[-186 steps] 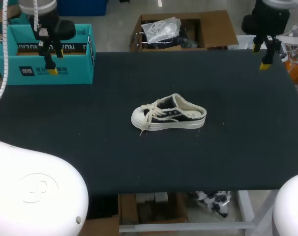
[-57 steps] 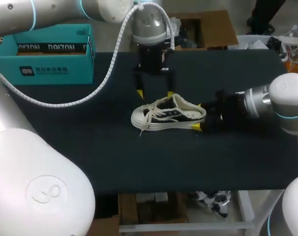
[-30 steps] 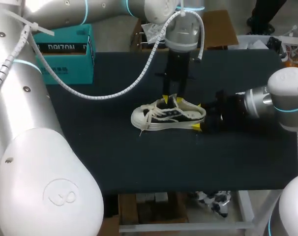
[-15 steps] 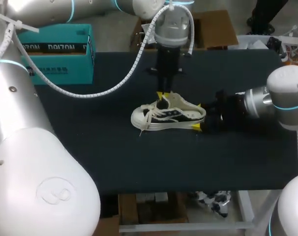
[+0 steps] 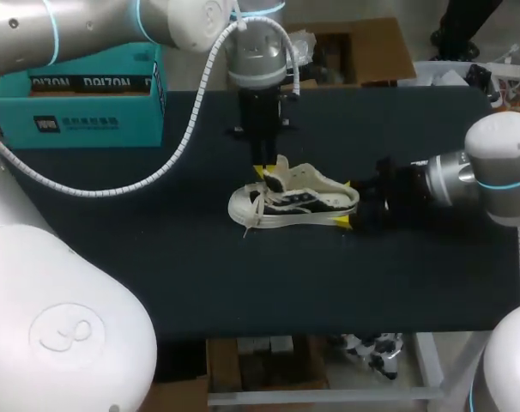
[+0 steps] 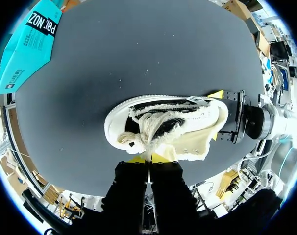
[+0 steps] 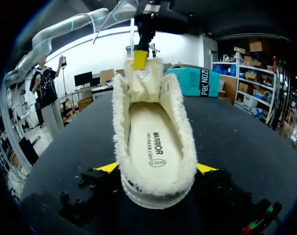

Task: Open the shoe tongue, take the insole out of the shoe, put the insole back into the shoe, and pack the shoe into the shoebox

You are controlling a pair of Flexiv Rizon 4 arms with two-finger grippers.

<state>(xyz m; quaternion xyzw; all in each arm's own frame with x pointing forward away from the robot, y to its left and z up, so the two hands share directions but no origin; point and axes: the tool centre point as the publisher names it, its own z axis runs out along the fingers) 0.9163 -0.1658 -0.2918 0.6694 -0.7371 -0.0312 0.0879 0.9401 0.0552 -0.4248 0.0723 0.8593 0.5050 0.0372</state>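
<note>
A cream and black fleece-lined shoe point(image 5: 311, 202) lies on its sole mid-table, toe to the left. My left gripper point(image 5: 264, 172) comes down from the back and is shut on the shoe tongue point(image 5: 274, 179), which is drawn up and toward the toe. In the left wrist view this gripper point(image 6: 148, 157) pinches the tongue and laces point(image 6: 149, 137). My right gripper point(image 5: 342, 204) straddles the heel, with a yellow tip against each side, and is open. The right wrist view looks into the shoe's mouth at the cream insole point(image 7: 156, 142) and raised tongue point(image 7: 143, 83). The teal shoebox point(image 5: 80, 120) stands back left.
The black tabletop point(image 5: 157, 266) runs wide to the left of and in front of the shoe. My left arm's white cable point(image 5: 191, 112) hangs over the table's back left part, near the shoebox.
My left gripper has shut on the tongue and moved left toward the toe, pulling the tongue up and forward. The shoe has stayed put, and the right arm has moved in to its heel.
</note>
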